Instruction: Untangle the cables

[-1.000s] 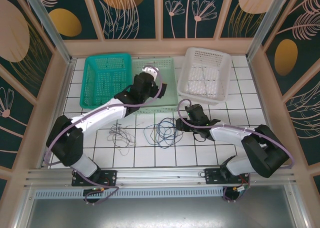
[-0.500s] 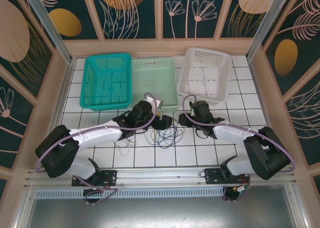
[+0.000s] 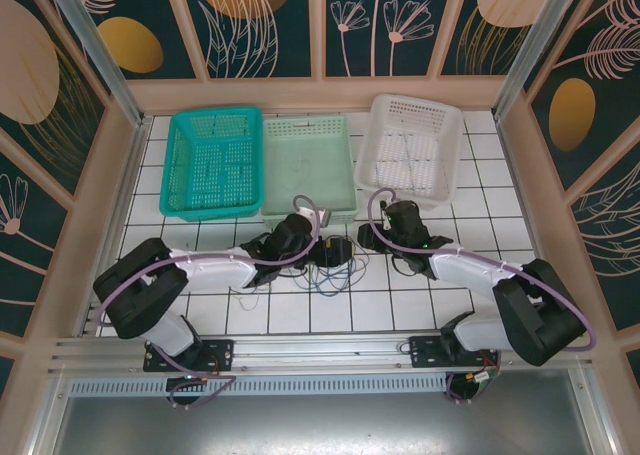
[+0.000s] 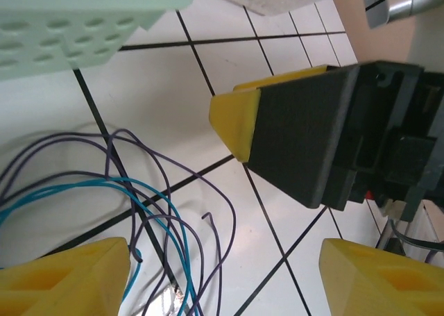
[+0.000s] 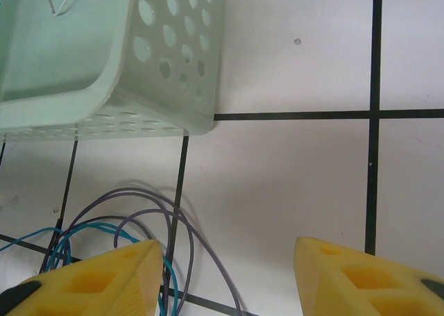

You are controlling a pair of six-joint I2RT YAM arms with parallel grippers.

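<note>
Currently, jaws of left gripper (image 4: 222, 278) and right gripper (image 5: 229, 281) stand released, empty. Tangled cables (image 3: 333, 268) lie on the tiled table (image 3: 500, 210) between both grippers, just beside the pale-green basket (image 3: 305, 125).

Our left arm no longer reaches over the pale green basket (image 3: 306, 124). It now lies low across the tiled surface (image 3: 497, 218), with the left fingers (image 3: 338, 249) brought down to the far edge of the cables (image 3: 326, 273). Its forearm now covers the loose loops that lay in the open on the left a second ago. Our right fingers (image 3: 368, 237) sit slightly nearer the baskets than before, and the two sets of fingers are now close together.
</note>
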